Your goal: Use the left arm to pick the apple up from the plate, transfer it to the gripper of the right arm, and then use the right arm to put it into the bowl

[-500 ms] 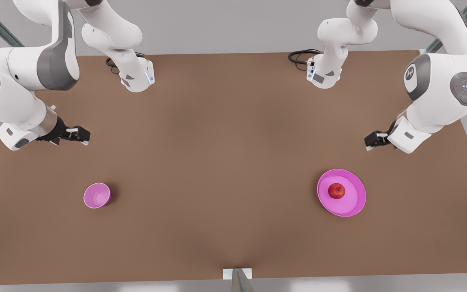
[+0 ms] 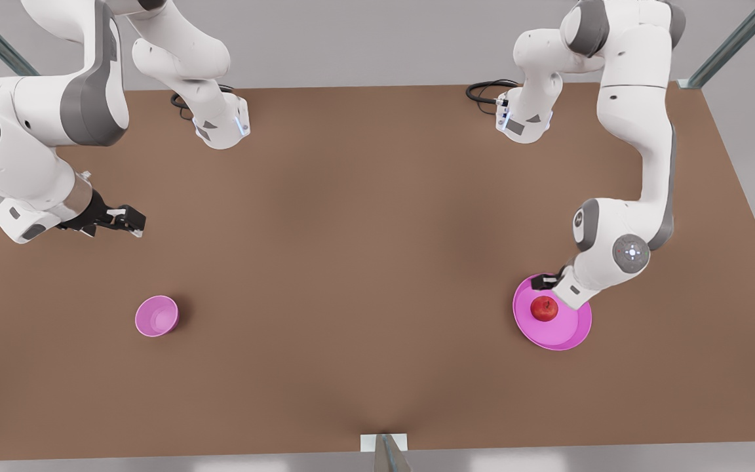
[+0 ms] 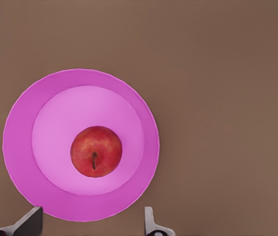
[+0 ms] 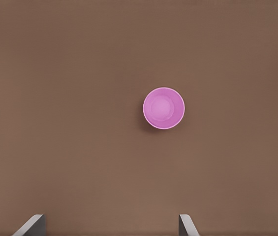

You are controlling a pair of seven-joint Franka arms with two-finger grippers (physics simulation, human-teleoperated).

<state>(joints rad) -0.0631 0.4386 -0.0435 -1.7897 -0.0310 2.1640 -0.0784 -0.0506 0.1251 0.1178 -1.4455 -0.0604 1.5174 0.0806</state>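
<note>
I note the left pincer (image 2: 543, 282) has come down from beside the bench edge to hover over the plate (image 2: 571, 334), fingers spread, apple (image 2: 544, 308) untouched at its centre. Right pincer (image 2: 130, 221) waits spread, unchanged, above the bowl (image 2: 156, 316).

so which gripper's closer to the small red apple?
Left. The left gripper hovers over the wide magenta plate beside the small red apple; the right gripper waits far across the table.
</note>
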